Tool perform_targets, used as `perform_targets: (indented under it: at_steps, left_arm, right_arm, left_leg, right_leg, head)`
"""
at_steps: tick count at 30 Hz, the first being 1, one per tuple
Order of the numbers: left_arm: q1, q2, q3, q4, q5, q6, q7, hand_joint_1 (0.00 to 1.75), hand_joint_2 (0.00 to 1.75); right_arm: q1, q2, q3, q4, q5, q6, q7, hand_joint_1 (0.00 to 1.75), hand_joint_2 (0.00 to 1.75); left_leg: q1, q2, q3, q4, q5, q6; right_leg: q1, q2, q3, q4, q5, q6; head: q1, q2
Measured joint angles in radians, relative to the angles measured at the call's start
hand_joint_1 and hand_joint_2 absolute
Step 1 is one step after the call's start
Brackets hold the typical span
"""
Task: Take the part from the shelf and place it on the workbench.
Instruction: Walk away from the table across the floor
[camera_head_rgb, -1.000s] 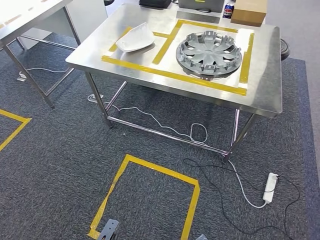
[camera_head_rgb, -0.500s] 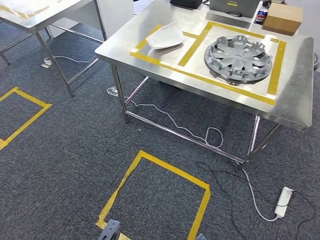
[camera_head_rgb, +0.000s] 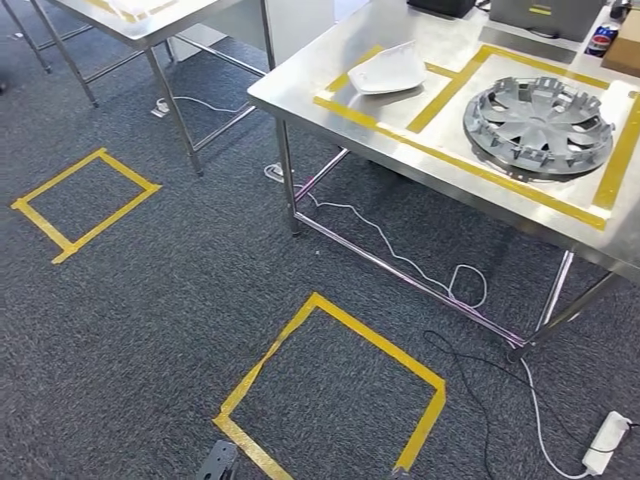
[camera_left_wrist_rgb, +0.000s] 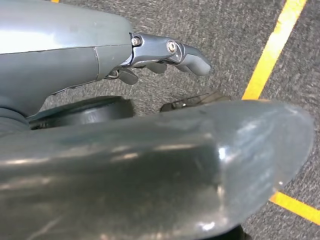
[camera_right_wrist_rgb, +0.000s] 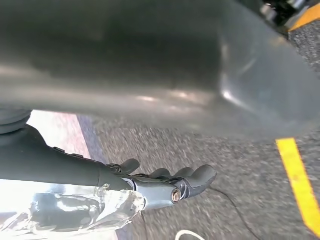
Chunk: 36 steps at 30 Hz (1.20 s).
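Task status, judged from the present layout: the steel surface (camera_head_rgb: 453, 150) already carries two parts inside its yellow tape outlines — a grey wheel cover (camera_head_rgb: 540, 125) in the larger outline and a white curved panel (camera_head_rgb: 389, 70) in the smaller one beside it. Which of these, if either, is the part named in the task cannot be told. No shelf is visible, so any pick-up, if one is left, lies elsewhere.

Left hand (camera_left_wrist_rgb: 166, 55) — hangs beside the body over dark carpet, fingers extended and loosely together, holding and touching nothing. Right hand (camera_right_wrist_rgb: 170, 182) — same posture, fingers stretched out over the carpet, nothing held.

Floor: yellow tape square (camera_head_rgb: 332, 390) just ahead, white power strip (camera_head_rgb: 607, 440) and cables under the surface.
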Motion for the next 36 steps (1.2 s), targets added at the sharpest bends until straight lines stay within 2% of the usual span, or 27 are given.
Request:
perform_targets:
  at_steps: [1,2,3,4,5,7,9,10,11,12,13,14,15,16,18,20,22,24,25,26,27,28,29,31,33,35,36]
  left_arm:
    - [-0.001,-0.001,0.0,0.0,-0.002,0.001,0.0,0.0,0.0]
    - [-0.002,-0.002,0.0,0.0,-0.002,0.002,-0.001,0.0,0.0]
    - [-0.003,-0.002,0.0,0.0,-0.003,0.002,-0.002,0.0,0.0]
    - [-0.003,-0.002,0.0,0.0,-0.003,0.001,-0.006,0.0,0.0]
    - [-0.002,-0.003,0.0,0.0,-0.003,-0.001,-0.014,0.0,0.0]
    - [-0.002,-0.004,0.0,0.0,-0.003,-0.006,-0.04,0.0,0.0]
    - [-0.006,-0.005,0.0,0.0,-0.002,-0.008,-0.061,0.0,0.0]
    - [-0.007,-0.005,-0.001,0.0,-0.001,-0.008,-0.065,0.0,0.0]
    - [-0.008,-0.005,-0.001,0.0,-0.001,-0.007,-0.066,0.0,0.0]
    - [-0.008,-0.005,-0.001,0.0,0.0,-0.005,-0.066,0.0,0.0]
    - [-0.008,-0.005,-0.001,0.0,0.0,-0.003,-0.066,0.0,0.0]
    - [-0.008,-0.005,-0.001,0.0,0.0,-0.002,-0.065,0.0,0.0]
    - [-0.009,-0.006,-0.001,0.0,0.0,0.0,-0.064,0.0,0.0]
    - [-0.009,-0.006,-0.001,0.0,0.0,0.0,-0.064,0.0,0.0]
    - [-0.01,-0.006,0.0,0.0,0.0,0.001,-0.063,0.0,0.0]
    - [-0.01,-0.006,0.0,0.0,0.0,0.001,-0.065,0.0,0.0]
    - [-0.011,-0.005,0.0,0.001,0.0,0.003,-0.069,0.0,0.0]
    - [-0.013,-0.004,-0.001,0.001,0.0,0.004,-0.074,0.0,0.0]
    - [-0.013,-0.004,-0.001,0.001,0.002,0.005,-0.076,0.0,0.0]
    - [-0.013,-0.004,0.0,0.001,0.004,0.005,-0.076,0.0,0.0]
    - [-0.013,-0.004,0.0,0.002,0.007,0.006,-0.077,0.0,0.0]
    - [-0.013,-0.004,0.0,0.002,0.009,0.007,-0.077,0.0,0.0]
    - [-0.013,-0.004,0.0,0.002,0.01,0.007,-0.077,0.0,0.0]
    - [-0.014,-0.005,0.0,0.002,0.01,0.008,-0.077,0.0,0.0]
    - [-0.015,-0.006,0.0,0.002,0.01,0.009,-0.076,0.0,0.0]
    - [-0.014,-0.006,0.0,0.002,0.01,0.009,-0.074,0.0,0.0]
    - [-0.014,-0.007,0.0,0.002,0.01,0.009,-0.074,0.0,0.0]
  right_arm:
    - [0.0,0.0,0.0,0.0,0.001,-0.002,-0.001,0.0,0.0]
    - [0.0,0.0,0.0,0.0,0.003,-0.004,-0.002,0.0,0.0]
    - [0.0,0.001,0.0,0.0,0.003,-0.006,-0.003,0.0,0.0]
    - [-0.001,0.001,0.0,0.0,0.004,-0.007,-0.004,0.0,0.0]
    - [-0.002,0.001,0.0,0.0,0.004,-0.007,-0.005,0.0,0.0]
    - [-0.005,0.002,0.0,0.0,0.004,-0.008,-0.008,0.0,0.0]
    - [-0.004,0.003,0.0,0.0,0.004,-0.007,-0.007,0.0,0.0]
    - [-0.002,0.004,0.0,0.0,0.004,-0.006,-0.005,0.0,0.0]
    - [-0.001,0.004,0.0,0.0,0.004,-0.005,-0.002,0.0,0.0]
    - [-0.001,0.005,0.0,0.0,0.005,-0.005,0.001,0.0,0.0]
    - [-0.002,0.006,0.0,0.0,0.006,-0.004,0.002,0.0,0.0]
    - [-0.004,0.007,0.0,0.0,0.007,-0.004,0.003,0.0,0.0]
    - [-0.005,0.007,0.0,0.0,0.008,-0.004,0.004,0.0,0.0]
    - [-0.006,0.008,0.0,0.001,0.008,-0.004,0.004,0.0,0.0]
    - [-0.008,0.01,0.0,0.001,0.008,-0.003,0.004,0.0,0.0]
    - [-0.009,0.012,0.0,0.001,0.008,-0.003,0.003,0.0,0.0]
    - [-0.01,0.013,-0.001,0.001,0.007,-0.005,0.001,0.0,0.0]
    - [-0.009,0.014,-0.001,0.001,0.006,-0.006,-0.001,0.0,0.0]
    - [-0.007,0.014,-0.001,0.001,0.005,-0.007,-0.001,0.0,0.0]
    - [-0.005,0.014,-0.001,0.001,0.004,-0.008,-0.001,0.0,0.0]
    - [-0.004,0.014,-0.001,0.001,0.002,-0.011,-0.002,0.0,0.0]
    - [-0.005,0.014,-0.001,0.001,0.001,-0.014,-0.002,0.0,0.0]
    - [-0.005,0.014,-0.001,0.001,0.001,-0.016,-0.002,0.0,0.0]
    - [-0.006,0.014,-0.002,0.001,0.0,-0.021,-0.003,0.0,0.0]
    - [-0.004,0.014,-0.002,0.001,-0.002,-0.024,-0.003,0.0,0.0]
    - [-0.004,0.014,-0.002,0.001,-0.002,-0.025,-0.003,0.0,0.0]
    - [-0.005,0.014,-0.003,0.001,-0.002,-0.025,-0.004,0.0,0.0]
  left_leg:
    - [-0.002,0.02,0.027,-0.051,0.015,0.006]
    - [-0.004,0.034,0.041,-0.08,0.019,0.013]
    - [-0.006,0.033,0.042,-0.091,0.017,0.021]
    - [-0.007,0.021,0.038,-0.091,0.018,0.031]
    - [-0.006,0.011,0.036,-0.091,0.02,0.037]
    - [-0.004,-0.011,0.035,-0.093,0.025,0.05]
    - [-0.003,-0.033,0.033,-0.093,0.027,0.058]
    - [-0.003,-0.046,0.033,-0.093,0.028,0.06]
    - [-0.004,-0.059,0.032,-0.093,0.029,0.061]
    - [-0.004,-0.073,0.032,-0.093,0.03,0.061]
    - [-0.003,-0.087,0.033,-0.093,0.031,0.06]
    - [-0.002,-0.101,0.033,-0.092,0.032,0.058]
    - [-0.003,-0.114,0.032,-0.091,0.033,0.054]
    - [-0.003,-0.127,0.029,-0.088,0.035,0.05]
    - [-0.001,-0.147,0.018,-0.086,0.041,0.037]
    - [0.003,-0.157,0.008,-0.087,0.047,0.025]
    - [0.002,-0.121,-0.012,-0.052,0.02,0.016]
    - [-0.001,-0.069,-0.064,0.06,-0.045,0.009]
    - [0.0,-0.059,-0.095,0.127,-0.075,0.007]
    - [0.0,-0.055,-0.116,0.175,-0.091,0.006]
    - [0.0,-0.053,-0.122,0.192,-0.089,0.005]
    - [0.001,-0.049,-0.108,0.171,-0.068,0.006]
    - [0.0,-0.039,-0.077,0.116,-0.037,0.007]
    - [-0.003,0.006,-0.002,-0.015,0.013,0.011]
    - [-0.008,0.033,0.028,-0.078,0.023,0.021]
    - [-0.009,0.014,0.024,-0.083,0.023,0.033]
    - [-0.007,0.003,0.023,-0.085,0.024,0.039]
  right_leg:
    - [0.004,-0.009,0.0,0.002,-0.002,0.004]
    - [0.008,-0.018,-0.001,0.005,-0.004,0.009]
    - [0.011,-0.028,-0.001,0.006,-0.005,0.013]
    - [0.01,-0.038,0.0,0.006,-0.006,0.016]
    - [0.008,-0.036,-0.001,0.01,-0.011,0.021]
    - [0.003,0.003,-0.022,0.064,-0.05,0.031]
    - [0.001,0.051,-0.08,0.195,-0.117,0.034]
    - [0.001,0.061,-0.11,0.26,-0.142,0.035]
    - [0.001,0.066,-0.129,0.299,-0.15,0.034]
    - [0.0,0.068,-0.132,0.301,-0.139,0.034]
    - [-0.002,0.072,-0.115,0.263,-0.11,0.033]
    - [-0.005,0.084,-0.085,0.198,-0.072,0.032]
    - [-0.009,0.109,-0.052,0.128,-0.042,0.033]
    - [-0.013,0.132,-0.024,0.07,-0.023,0.033]
    - [-0.016,0.159,-0.004,0.025,-0.018,0.032]
    - [-0.014,0.14,-0.006,0.021,-0.013,0.021]
    - [-0.013,0.115,-0.005,0.015,-0.006,0.007]
    - [-0.01,0.086,-0.005,0.012,-0.004,-0.001]
    - [-0.009,0.07,-0.005,0.012,-0.005,-0.003]
    - [-0.008,0.054,-0.006,0.012,-0.006,-0.004]
    - [-0.008,0.039,-0.006,0.012,-0.006,-0.005]
    - [-0.008,0.025,-0.005,0.012,-0.007,-0.004]
    - [-0.008,0.012,-0.004,0.012,-0.008,-0.003]
    - [-0.003,-0.007,-0.003,0.015,-0.012,0.003]
    - [0.004,-0.026,-0.003,0.019,-0.017,0.012]
    - [0.004,-0.041,-0.002,0.02,-0.021,0.021]
    - [0.002,-0.029,-0.004,0.028,-0.029,0.026]
  head:
    - [0.0,0.0]
    - [0.0,0.0]
    - [0.001,0.0]
    - [0.002,0.0]
    - [0.003,0.0]
    - [0.006,0.0]
    - [0.009,0.0]
    - [0.01,0.0]
    - [0.01,0.0]
    - [0.01,0.0]
    - [0.01,0.0]
    - [0.01,0.0]
    - [0.01,0.0]
    - [0.01,0.0]
    - [0.009,0.0]
    - [0.009,0.0]
    - [0.004,0.0]
    - [-0.002,0.0]
    - [-0.002,0.0]
    - [-0.002,0.0]
    - [-0.002,0.0]
    - [-0.002,0.0]
    - [-0.002,0.0]
    - [-0.003,0.0]
    - [-0.002,0.0]
    - [0.0,0.0]
    - [0.001,0.0]
